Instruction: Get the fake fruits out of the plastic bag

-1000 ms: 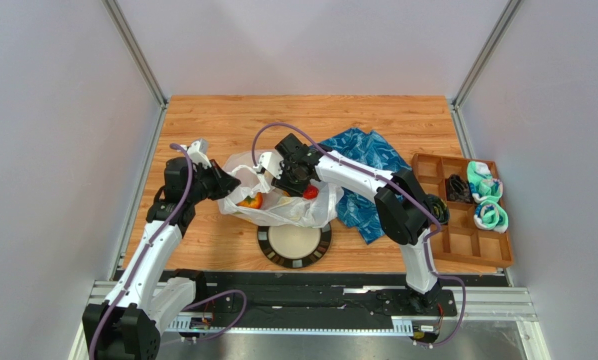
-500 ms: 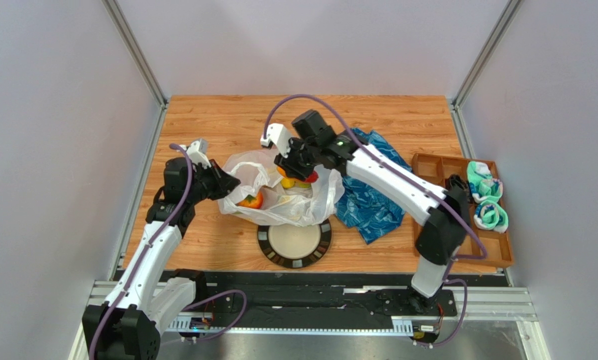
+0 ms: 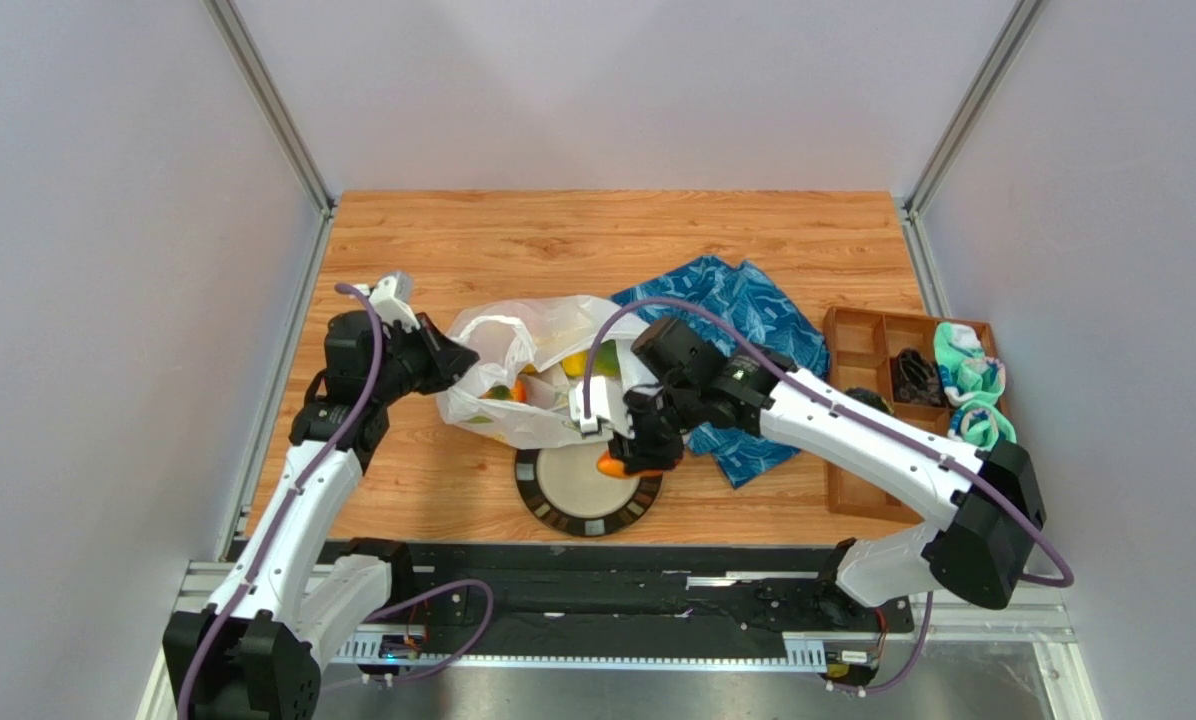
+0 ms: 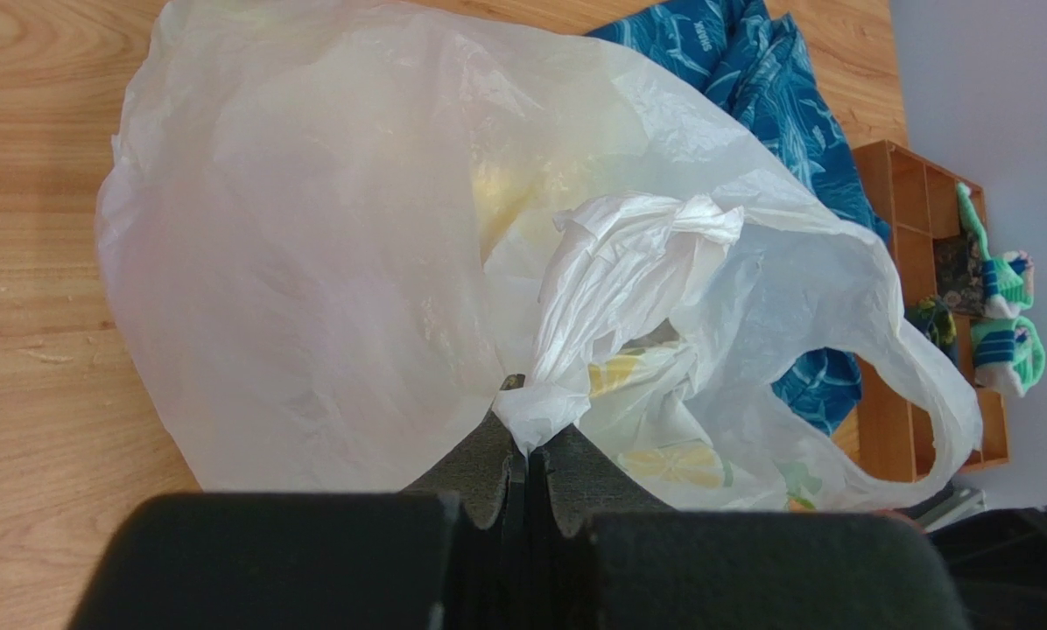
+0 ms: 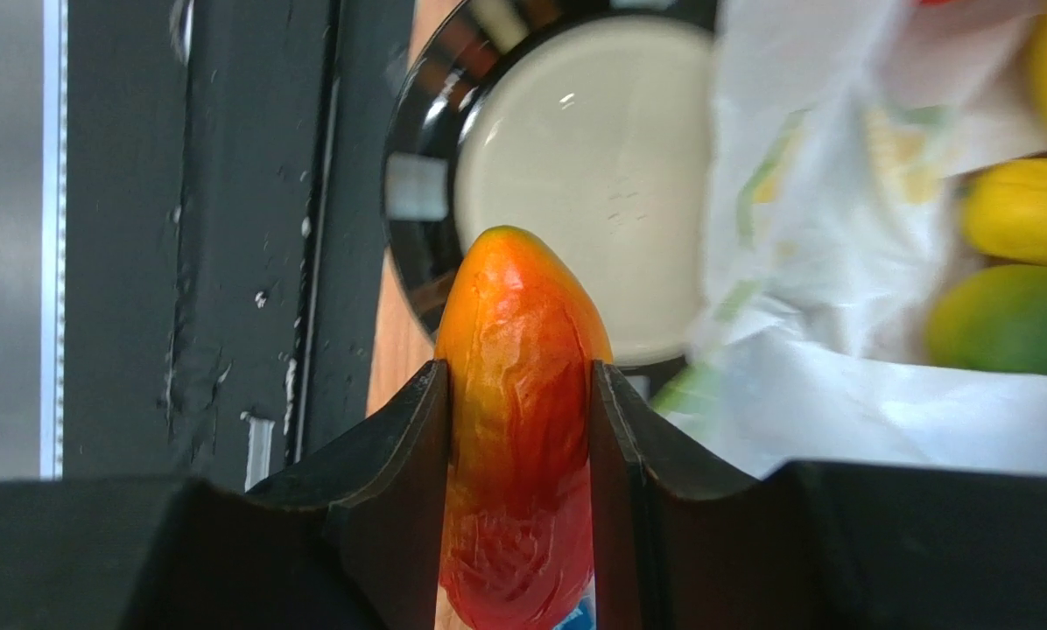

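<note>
The translucent white plastic bag [image 3: 537,375] lies on the wooden table with fruits showing through it: something yellow [image 3: 574,363] and something orange [image 3: 517,393]. My left gripper [image 3: 447,357] is shut on a bunched fold of the bag [image 4: 595,302] at its left side. My right gripper [image 3: 630,455] is shut on a red-orange mango [image 5: 521,394] and holds it over the right rim of the black-rimmed plate [image 3: 552,503]. The right wrist view also shows the plate [image 5: 582,158], the bag [image 5: 818,250], a yellow fruit [image 5: 1022,210] and a green fruit [image 5: 1002,322] inside it.
A blue patterned cloth [image 3: 747,323] lies right of the bag. A brown compartment tray [image 3: 920,428] with rolled socks stands at the right edge. A black rail [image 3: 604,600] runs along the table's near edge.
My right gripper has come out of the bag with the mango and moved toward the near side, over the plate. The bag has slumped lower. My left gripper has kept its hold.
</note>
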